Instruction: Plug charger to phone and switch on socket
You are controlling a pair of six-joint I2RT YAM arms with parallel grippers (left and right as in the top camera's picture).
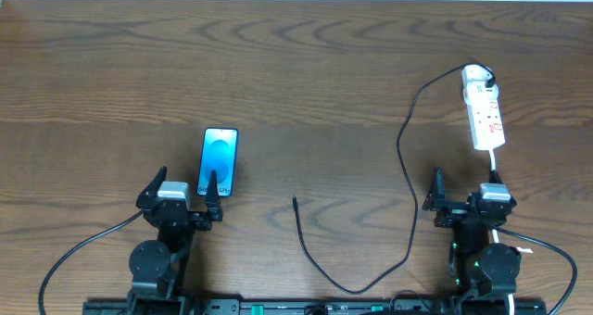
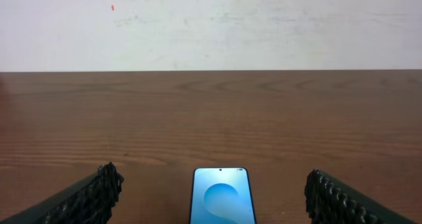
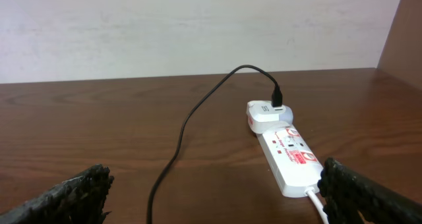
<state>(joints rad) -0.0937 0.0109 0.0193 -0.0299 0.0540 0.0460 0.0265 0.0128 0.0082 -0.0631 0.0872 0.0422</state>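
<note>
The phone (image 1: 220, 161) lies face up on the table at left, its blue screen lit; it also shows in the left wrist view (image 2: 223, 196). My left gripper (image 1: 182, 198) is open just in front of it, fingers either side (image 2: 212, 194). The charger cable (image 1: 408, 167) runs from the white plug on the socket (image 1: 484, 114), loops down and ends at a loose tip (image 1: 295, 200) mid-table. The socket also shows in the right wrist view (image 3: 289, 158) with the cable (image 3: 178, 148). My right gripper (image 1: 463, 193) is open and empty (image 3: 214, 191) just in front of the socket.
A white cord (image 1: 494, 162) leaves the socket's near end toward the right arm. Thick black robot cables (image 1: 83, 245) curve from both grippers out to the sides and back to the table's front edge. A wall stands behind the table (image 2: 211, 26).
</note>
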